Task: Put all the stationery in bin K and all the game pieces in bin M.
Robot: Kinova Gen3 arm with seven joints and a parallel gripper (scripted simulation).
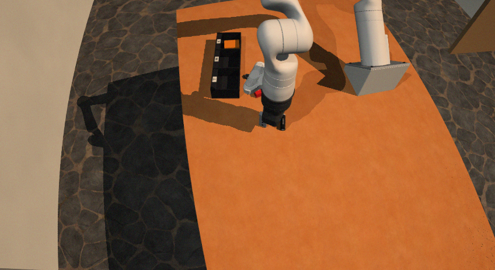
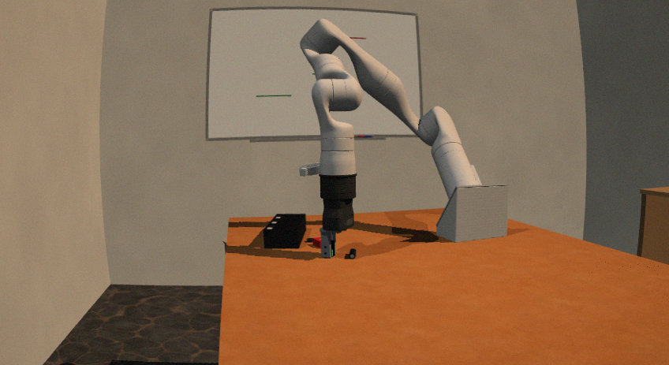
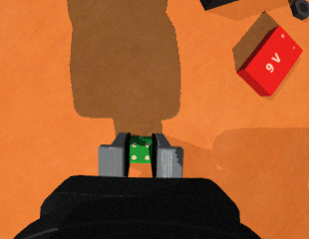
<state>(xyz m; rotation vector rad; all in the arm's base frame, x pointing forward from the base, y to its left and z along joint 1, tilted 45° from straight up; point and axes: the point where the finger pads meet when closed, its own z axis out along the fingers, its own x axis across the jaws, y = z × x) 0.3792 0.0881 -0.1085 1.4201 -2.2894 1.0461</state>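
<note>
A small green die (image 3: pixel 142 151) sits on the table between my fingers. My gripper (image 3: pixel 141 148) stands upright, low on the table, and is shut on the die; it also shows in the top view (image 1: pixel 265 123) and the exterior view (image 2: pixel 328 250), where a sliver of green (image 2: pixel 332 251) shows at the fingers. A black row of three bins (image 1: pixel 226 64) with small white labels stands to the left of the gripper; I cannot read the letters. The farthest bin holds an orange block (image 1: pixel 231 44).
A red 9V battery (image 3: pixel 269 62) lies between the gripper and the bins. A small black nut-like piece (image 3: pixel 300 7) lies by the bin corner. A black cylinder (image 1: pixel 282 122) lies just right of the gripper. The robot's grey base (image 1: pixel 376 74) stands at the far right.
</note>
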